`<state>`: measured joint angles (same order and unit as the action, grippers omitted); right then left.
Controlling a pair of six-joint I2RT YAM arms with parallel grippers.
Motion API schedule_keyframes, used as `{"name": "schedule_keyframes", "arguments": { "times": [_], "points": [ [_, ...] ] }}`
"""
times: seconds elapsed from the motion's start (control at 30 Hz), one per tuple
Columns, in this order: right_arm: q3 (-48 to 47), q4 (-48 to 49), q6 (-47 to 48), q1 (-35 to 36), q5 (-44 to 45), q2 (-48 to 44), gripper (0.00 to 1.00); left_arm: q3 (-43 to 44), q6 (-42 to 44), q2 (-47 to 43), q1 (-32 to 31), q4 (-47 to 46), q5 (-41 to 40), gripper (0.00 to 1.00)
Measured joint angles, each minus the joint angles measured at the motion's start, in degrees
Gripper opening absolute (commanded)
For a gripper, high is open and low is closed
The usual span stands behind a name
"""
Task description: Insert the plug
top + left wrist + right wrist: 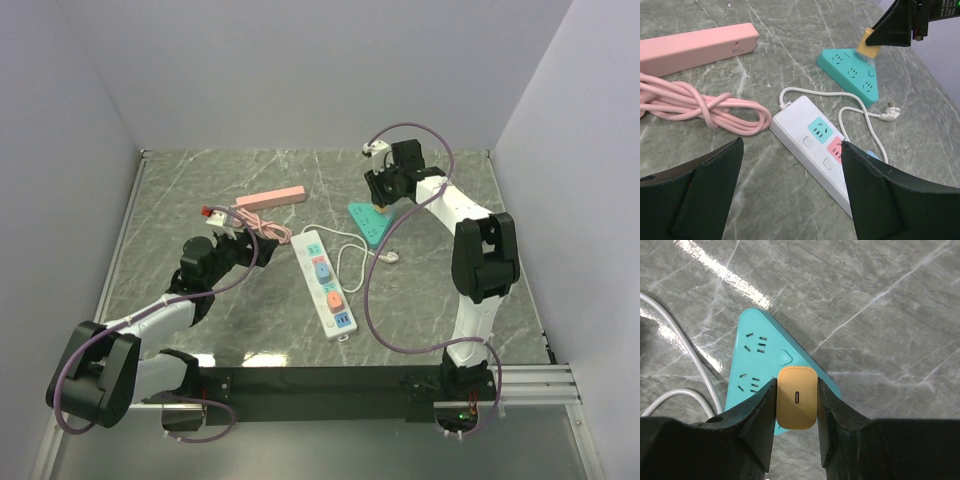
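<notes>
Plug (797, 398), an orange block with a slot in its upper face, is pinched between the two fingers of the right gripper (796, 390), which presses on both its sides. It is over one edge of the teal triangular power strip (757, 365), beside the strip's small button; whether it touches the strip cannot be told. The left gripper (790, 150) is spread wide and holds nothing, well above the table (200, 180) near the end of the white power strip (805, 125). A pink power strip (695, 45) and its knotted pink cable (705, 102) lie to its left.
</notes>
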<state>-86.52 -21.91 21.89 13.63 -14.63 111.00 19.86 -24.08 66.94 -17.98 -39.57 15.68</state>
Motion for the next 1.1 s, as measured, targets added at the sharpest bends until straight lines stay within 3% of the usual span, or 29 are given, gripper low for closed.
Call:
{"name": "schedule_keyframes", "arguments": {
  "times": [0.5, 0.63, 0.73, 0.77, 0.8, 0.83, 0.87, 1.1],
  "points": [
    [2.99, 3.78, -2.19, 0.09, -0.04, -1.84, 0.00, -1.36, 0.39, -0.07, -0.61, -1.86, 0.85, 0.84],
    [3.65, 3.98, -2.78, 0.09, -0.02, -2.14, 0.00, -2.10, 3.43, 2.29, -8.13, -5.55, -1.29, 0.84],
    [3.63, 4.00, -2.80, 0.09, -0.04, -2.14, 0.00, -0.28, 5.77, 9.07, -13.92, -9.79, -1.97, 0.82],
    [3.63, 3.93, -2.80, 0.09, -0.07, -2.14, 0.00, 0.17, 6.47, 11.72, -14.64, -12.37, -1.97, 0.73],
    [3.63, 3.93, -2.80, 0.09, -0.02, -2.14, 0.00, 0.57, 6.82, 14.03, -14.86, -14.58, -1.95, 0.47],
    [3.63, 4.11, -2.82, 0.09, -0.04, -2.14, 0.00, 0.90, 7.19, 15.85, -14.84, -16.46, -1.88, 0.44],
    [3.63, 4.28, -2.84, 0.07, -0.04, -2.14, 0.00, 1.33, 7.87, 17.44, -14.84, -18.18, -1.73, 0.69],
    [3.63, 4.79, -3.02, 0.00, -0.02, -2.14, 0.00, 4.37, 10.32, 20.92, -14.78, -25.77, 1.05, 0.75]
  ]
}}
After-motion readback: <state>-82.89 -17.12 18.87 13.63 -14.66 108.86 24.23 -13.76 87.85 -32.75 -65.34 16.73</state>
